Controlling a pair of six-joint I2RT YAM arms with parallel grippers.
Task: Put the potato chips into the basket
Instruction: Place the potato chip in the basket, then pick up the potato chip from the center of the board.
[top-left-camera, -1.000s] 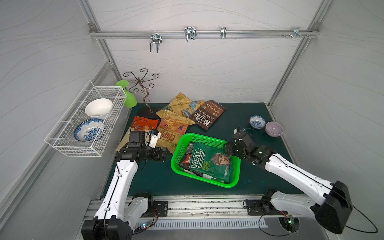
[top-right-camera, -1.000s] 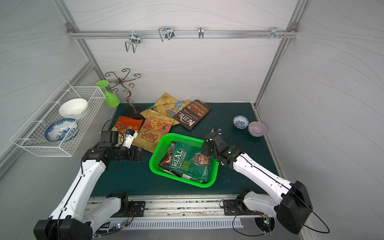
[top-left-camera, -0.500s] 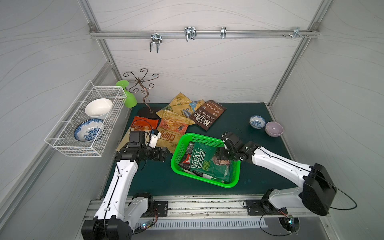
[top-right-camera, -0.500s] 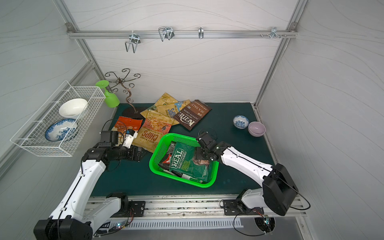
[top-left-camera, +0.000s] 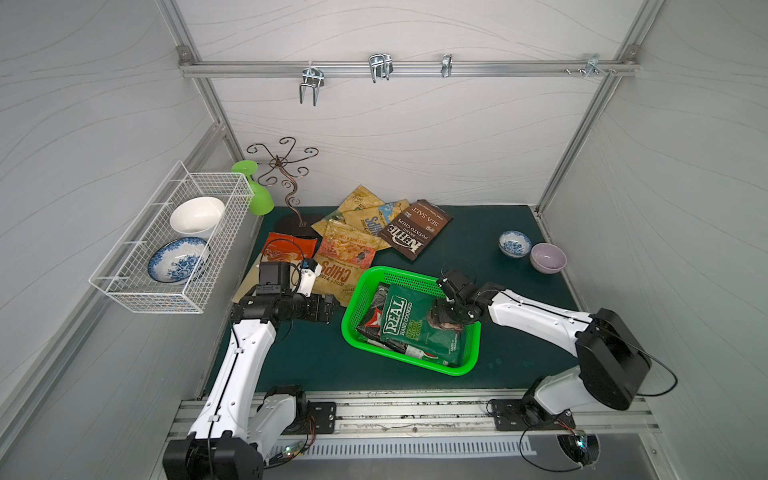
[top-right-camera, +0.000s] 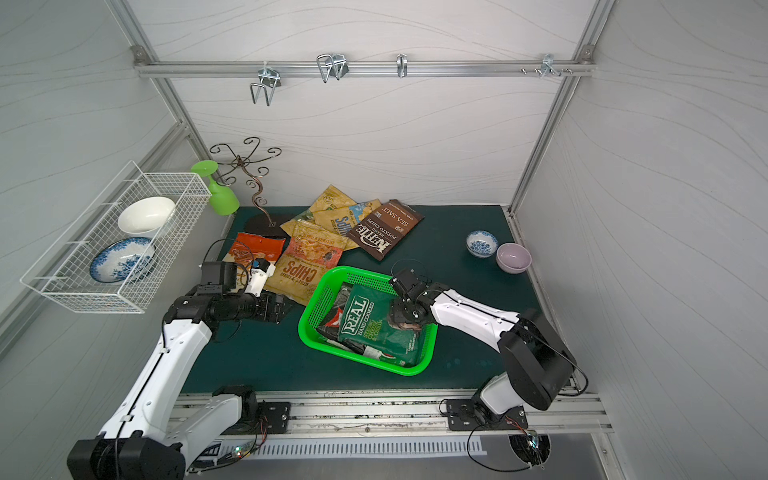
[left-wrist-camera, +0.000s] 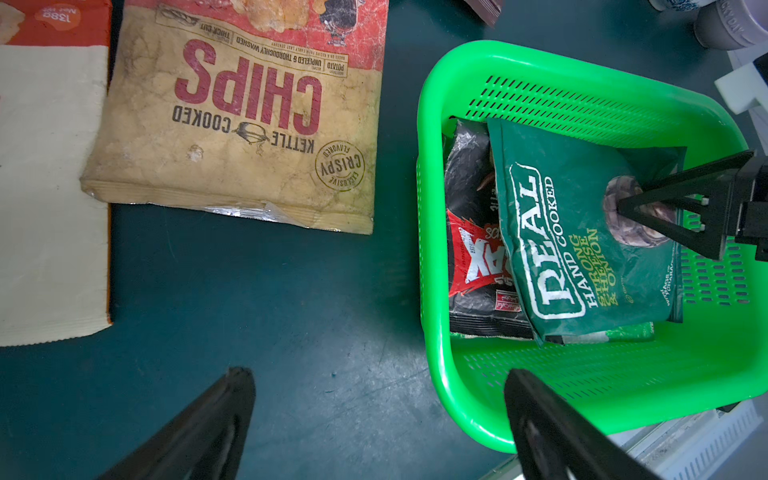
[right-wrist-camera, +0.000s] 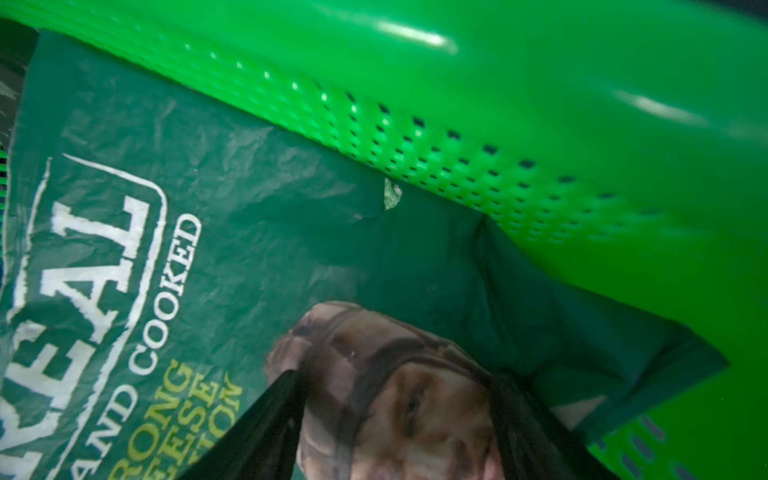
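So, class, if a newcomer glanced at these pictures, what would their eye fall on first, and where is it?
The bright green basket mid-table, with a dark green REAL bag lying on top of others inside and the right gripper holding open fingers at its printed face. Next comes the pile of bags behind the basket toward the left. Then the white rack holding bowls on the left wall.

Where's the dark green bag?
In both top views the dark green bag lies in the green basket, atop a black-red bag, under the right claw.
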